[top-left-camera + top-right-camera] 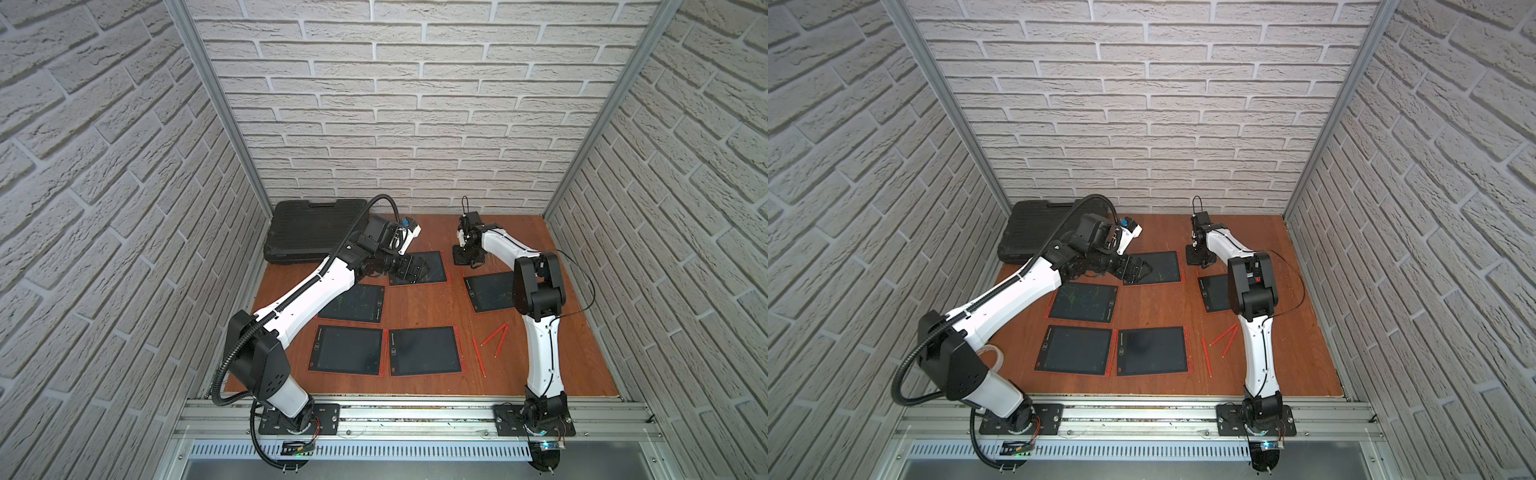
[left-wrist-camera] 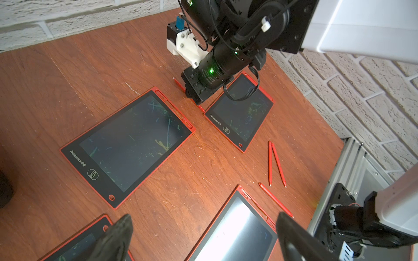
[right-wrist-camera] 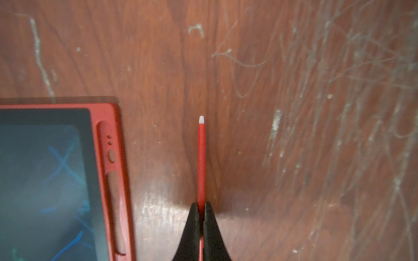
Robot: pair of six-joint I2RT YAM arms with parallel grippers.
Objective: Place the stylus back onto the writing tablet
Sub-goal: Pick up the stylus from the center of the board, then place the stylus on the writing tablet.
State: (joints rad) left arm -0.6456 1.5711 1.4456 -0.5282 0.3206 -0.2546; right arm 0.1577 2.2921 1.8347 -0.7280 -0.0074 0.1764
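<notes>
Right jaws pinched shut on the stylus [image 3: 201, 158] mid-shaft, over the desk [image 3: 271, 113], just beside the writing tablet [image 3: 45, 169], slot side. Left jaws wide open, empty. We judge it light, stiff, slick: could pivot in the pinch.

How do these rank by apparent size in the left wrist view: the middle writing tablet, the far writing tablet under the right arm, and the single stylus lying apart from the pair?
1. middle writing tablet
2. far writing tablet: looks smaller, but it lies farther off, so real size is unsure
3. single stylus
</notes>
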